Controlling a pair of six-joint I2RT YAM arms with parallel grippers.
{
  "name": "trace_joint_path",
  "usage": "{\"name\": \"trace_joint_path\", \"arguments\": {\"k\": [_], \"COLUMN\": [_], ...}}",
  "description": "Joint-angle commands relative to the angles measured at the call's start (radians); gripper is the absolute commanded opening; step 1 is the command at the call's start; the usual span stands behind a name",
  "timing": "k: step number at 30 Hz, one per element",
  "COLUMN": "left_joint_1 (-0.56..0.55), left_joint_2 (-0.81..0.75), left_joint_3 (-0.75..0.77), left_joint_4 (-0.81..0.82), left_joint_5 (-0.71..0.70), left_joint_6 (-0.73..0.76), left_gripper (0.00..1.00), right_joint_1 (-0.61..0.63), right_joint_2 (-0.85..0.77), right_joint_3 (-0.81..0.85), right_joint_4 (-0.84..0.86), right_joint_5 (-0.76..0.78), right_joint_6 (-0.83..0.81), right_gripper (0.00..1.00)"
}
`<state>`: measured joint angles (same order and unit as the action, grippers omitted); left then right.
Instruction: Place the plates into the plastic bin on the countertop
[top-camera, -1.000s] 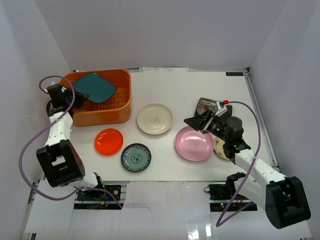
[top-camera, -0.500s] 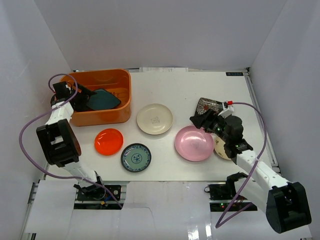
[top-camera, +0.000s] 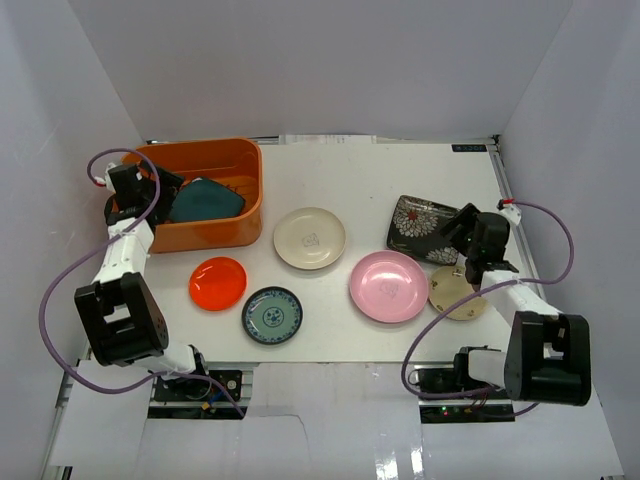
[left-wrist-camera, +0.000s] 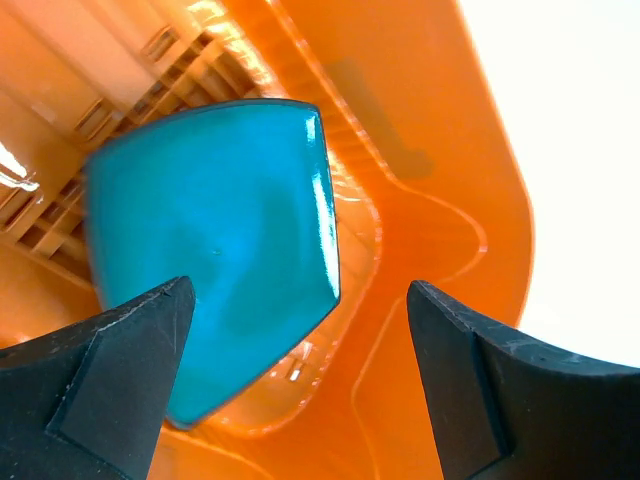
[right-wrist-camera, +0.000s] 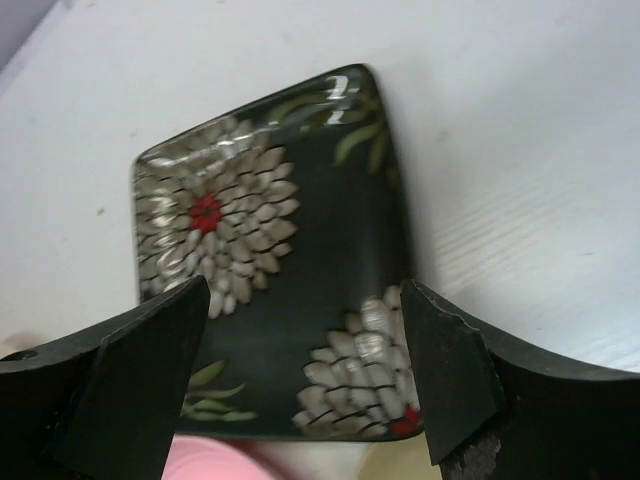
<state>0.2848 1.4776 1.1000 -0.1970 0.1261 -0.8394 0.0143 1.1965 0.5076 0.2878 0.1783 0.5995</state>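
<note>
Now that the dark teal square plate (top-camera: 205, 200) lies flat inside the orange plastic bin (top-camera: 200, 236) at the upper left, the left jaws hang over it, spread wide and holding nothing. A second ago that plate was tilted up over the bin. Moving right across the white desk (top-camera: 380, 180), six plates are out: orange-red (top-camera: 217, 282) just below the bin, blue-green patterned (top-camera: 271, 314) beside it, cream (top-camera: 310, 237) in the middle, then pink (top-camera: 388, 286). At mid right comes the black floral rectangle (top-camera: 422, 228), and the beige round (top-camera: 455, 295) sits below it.

The right jaws are apart too, poised at the floral plate's right edge. In the wrist view its long side seems to run down the frame between them, so it lies straight ahead and below. The right arm is plainly the nearer one. It has swung out from over the floral plate, leaving most of it in view. The bin is well apart, far left.
</note>
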Motion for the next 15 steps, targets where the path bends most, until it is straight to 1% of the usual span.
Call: {"name": "trace_joint_path", "arguments": {"k": [1,5,7,8,10,11,12,13,14,15], "left_joint_1": [-0.007,-0.025,-0.03,-0.041,-0.064,-0.075,-0.087,-0.101,-0.134,-0.156], "left_joint_2": [-0.026,-0.069,-0.103,-0.117,-0.164,-0.181,-0.195,-0.21,-0.239,-0.252], "left_joint_3": [-0.048,-0.063,-0.065,-0.074,-0.087,-0.101,-0.103,-0.101,-0.101,-0.094], "left_joint_4": [0.011,0.036,0.041,0.045,0.068,0.079,0.085,0.093,0.096,0.096], "left_joint_5": [-0.023,0.0,0.007,0.01,0.02,0.026,0.042,0.047,0.052,0.052], "left_joint_6": [-0.038,-0.015,-0.004,0.006,0.016,0.02,0.031,0.037,0.051,0.084], "left_gripper": [0.98,0.98,0.98,0.98,0.98,0.98,0.98,0.98,0.98,0.98], "right_joint_1": [-0.106,-0.206,-0.244,-0.257,-0.28,-0.284,-0.287,-0.29,-0.29,-0.29], "right_joint_2": [0.06,0.207,0.254,0.302,0.389,0.415,0.446,0.472,0.518,0.54], "right_joint_3": [0.045,0.072,0.088,0.089,0.114,0.123,0.129,0.135,0.137,0.129], "right_joint_4": [0.014,0.05,0.06,0.092,0.112,0.116,0.146,0.165,0.187,0.267], "right_joint_5": [-0.054,-0.236,-0.305,-0.374,-0.436,-0.463,-0.524,-0.554,-0.581,-0.624], "right_joint_6": [-0.001,0.022,0.032,0.034,0.042,0.046,0.054,0.077,0.095,0.117], "right_gripper": [0.83,0.78,0.75,0.72,0.7,0.65,0.62,0.6,0.53,0.49]}}
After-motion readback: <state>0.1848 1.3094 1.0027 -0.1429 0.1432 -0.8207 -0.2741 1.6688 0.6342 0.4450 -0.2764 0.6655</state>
